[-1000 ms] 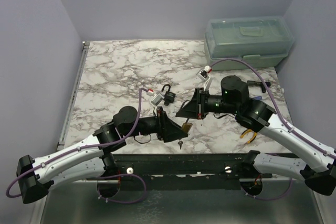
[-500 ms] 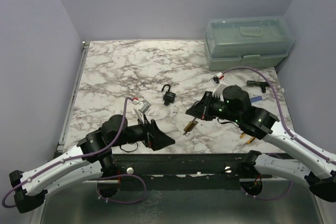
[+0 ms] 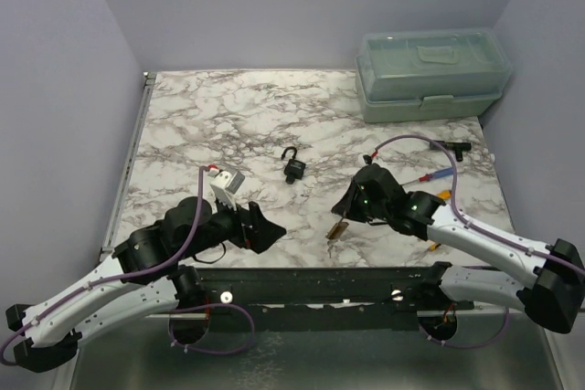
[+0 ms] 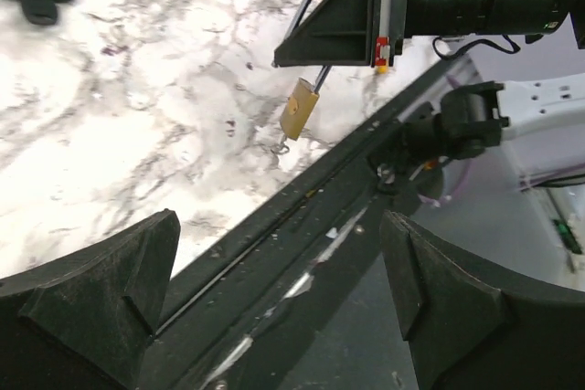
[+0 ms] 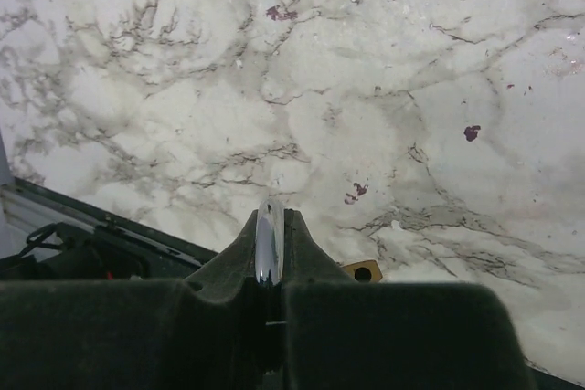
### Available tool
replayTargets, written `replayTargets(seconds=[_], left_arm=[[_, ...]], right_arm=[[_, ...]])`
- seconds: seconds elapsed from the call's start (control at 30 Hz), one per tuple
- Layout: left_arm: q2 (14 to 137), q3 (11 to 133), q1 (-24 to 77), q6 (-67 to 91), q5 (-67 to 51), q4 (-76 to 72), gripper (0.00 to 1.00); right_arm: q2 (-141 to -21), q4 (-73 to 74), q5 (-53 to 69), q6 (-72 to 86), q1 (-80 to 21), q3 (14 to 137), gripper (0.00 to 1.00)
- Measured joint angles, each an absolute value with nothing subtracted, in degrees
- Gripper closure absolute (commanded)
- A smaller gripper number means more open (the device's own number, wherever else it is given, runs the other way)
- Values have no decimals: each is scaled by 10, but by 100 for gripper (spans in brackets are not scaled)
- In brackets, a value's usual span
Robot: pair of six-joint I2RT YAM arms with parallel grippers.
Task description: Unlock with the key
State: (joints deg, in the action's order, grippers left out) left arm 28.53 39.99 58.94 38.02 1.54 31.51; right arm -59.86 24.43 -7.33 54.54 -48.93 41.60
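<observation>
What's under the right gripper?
A brass padlock hangs by its shackle from the shut right gripper, over the marble table. A key sits in it.

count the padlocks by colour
brass padlock: 1, hanging by its shackle from the right claw
black padlock: 1, lying on the table
total: 2
</observation>
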Motion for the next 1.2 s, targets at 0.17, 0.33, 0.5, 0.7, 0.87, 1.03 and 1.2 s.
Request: replayTargets(seconds=[0.17, 0.33, 0.5, 0.7, 0.87, 1.03, 1.2], left_arm=[[275, 411, 589, 354, 66, 341, 4], [251, 411, 589, 344, 107, 355, 7], [231, 411, 589, 342, 128, 361, 11], [236, 411, 589, 341, 136, 361, 12], [255, 411, 589, 338, 135, 361, 12], [262, 411, 589, 335, 135, 361, 12], [262, 411, 589, 333, 135, 361, 12]], right_arm=[[-670, 215, -72, 545, -469, 416, 100], [-725, 178, -57, 544, -437, 416, 100], [-781, 126, -33, 541, -411, 415, 100], [-827, 47, -1, 526, -389, 415, 100], [-865, -6, 24, 495, -376, 420, 100], [-885, -40, 41, 459, -369, 423, 100], [-908, -81, 75, 425, -354, 425, 87]])
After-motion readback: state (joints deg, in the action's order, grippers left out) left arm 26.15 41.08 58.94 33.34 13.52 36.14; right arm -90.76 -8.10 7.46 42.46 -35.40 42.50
